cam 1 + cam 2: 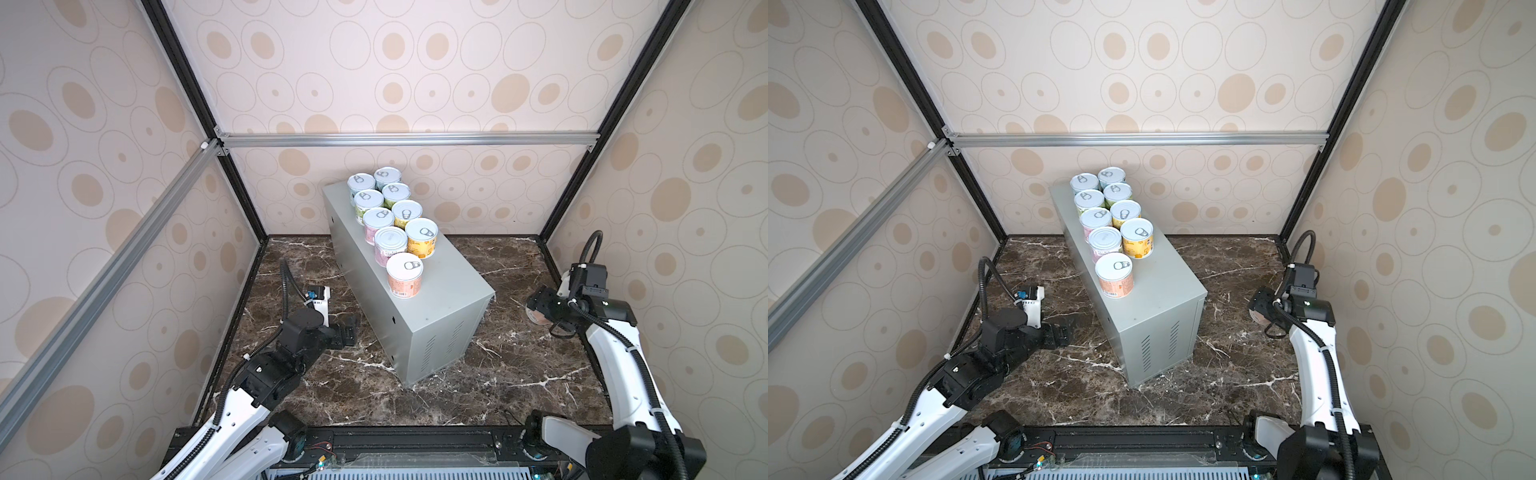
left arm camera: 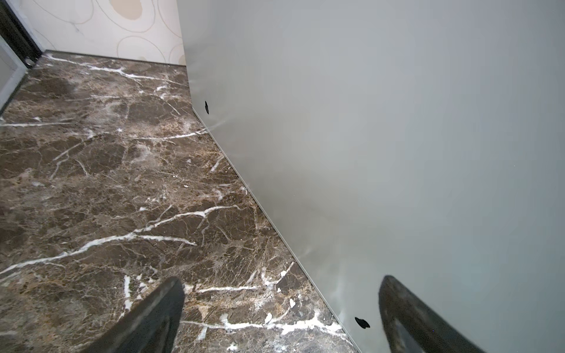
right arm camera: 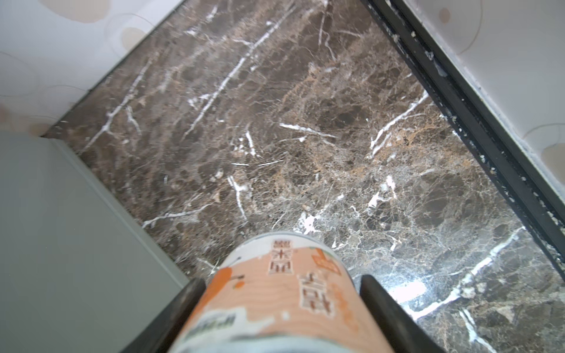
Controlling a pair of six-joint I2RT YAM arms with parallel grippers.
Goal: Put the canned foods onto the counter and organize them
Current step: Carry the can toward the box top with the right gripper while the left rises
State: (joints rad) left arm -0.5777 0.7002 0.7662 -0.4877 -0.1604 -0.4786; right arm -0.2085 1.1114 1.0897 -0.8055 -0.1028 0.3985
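Note:
Several canned foods stand upright in two rows on the grey counter (image 1: 451,286) (image 1: 1167,282), toward its far end. The nearest of them is an orange can (image 1: 404,276) (image 1: 1114,275). Another orange can (image 3: 275,305) lies on its side between the fingers of my right gripper (image 3: 282,282), which is shut on it. In both top views that gripper (image 1: 538,305) (image 1: 1260,307) is well above the marble, right of the counter, and only an edge of the held can (image 1: 535,319) shows. My left gripper (image 2: 281,281) (image 1: 349,330) is open and empty beside the counter's left wall (image 2: 397,152).
Dark brown white-veined marble (image 1: 519,374) surrounds the counter. Patterned walls with black and aluminium frame bars (image 1: 399,139) enclose the space on three sides. The counter's near end has vent slots (image 1: 442,345). A black rail (image 3: 477,128) borders the marble near my right gripper.

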